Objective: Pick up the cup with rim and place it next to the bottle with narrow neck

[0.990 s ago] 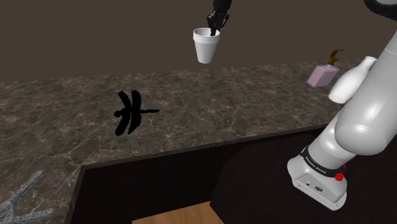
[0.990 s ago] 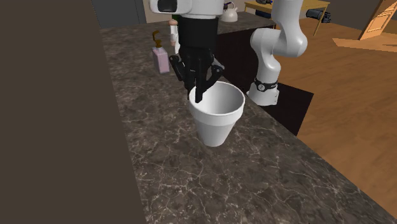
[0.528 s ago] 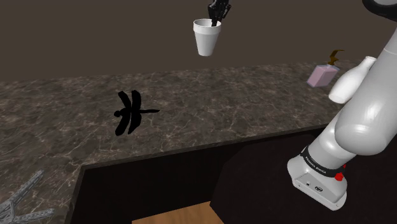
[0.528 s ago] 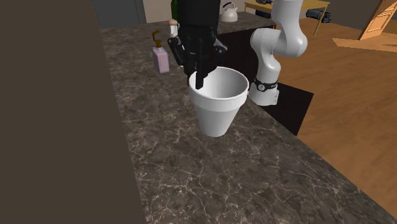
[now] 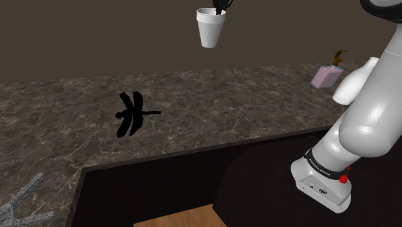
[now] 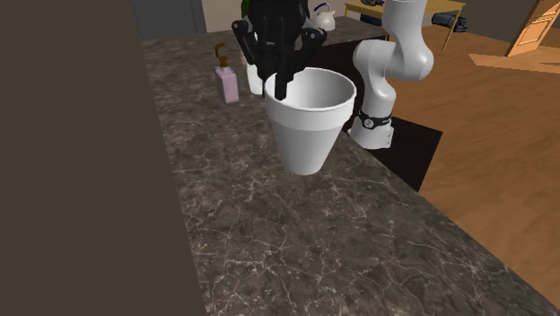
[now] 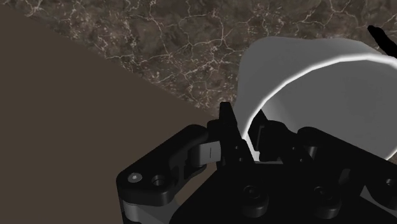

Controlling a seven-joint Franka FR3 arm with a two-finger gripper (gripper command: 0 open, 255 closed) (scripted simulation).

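A white cup with a rim (image 5: pixel 210 29) hangs high above the dark marble counter (image 5: pixel 212 109), upright. My black gripper (image 5: pixel 220 9) is shut on its rim, one finger inside and one outside. The second exterior view shows the cup (image 6: pixel 310 126) well off the counter with the gripper (image 6: pixel 283 88) pinching the rim's far side. In the wrist view the gripper (image 7: pixel 245 130) clasps the cup's wall (image 7: pixel 299 76). The white narrow-necked bottle (image 5: pixel 354 80) stands at the shoulder view's right, partly behind my arm.
A pink dispenser bottle (image 5: pixel 324 77) stands beside the white bottle, also seen as the pink bottle (image 6: pixel 226 86). A black dragonfly figure (image 5: pixel 133 113) lies on the counter to the shoulder view's left. A grey lattice object (image 5: pixel 19 198) lies at the lower left corner.
The gripper has risen with the cup in it, carrying it higher above the counter. Nothing else has moved.
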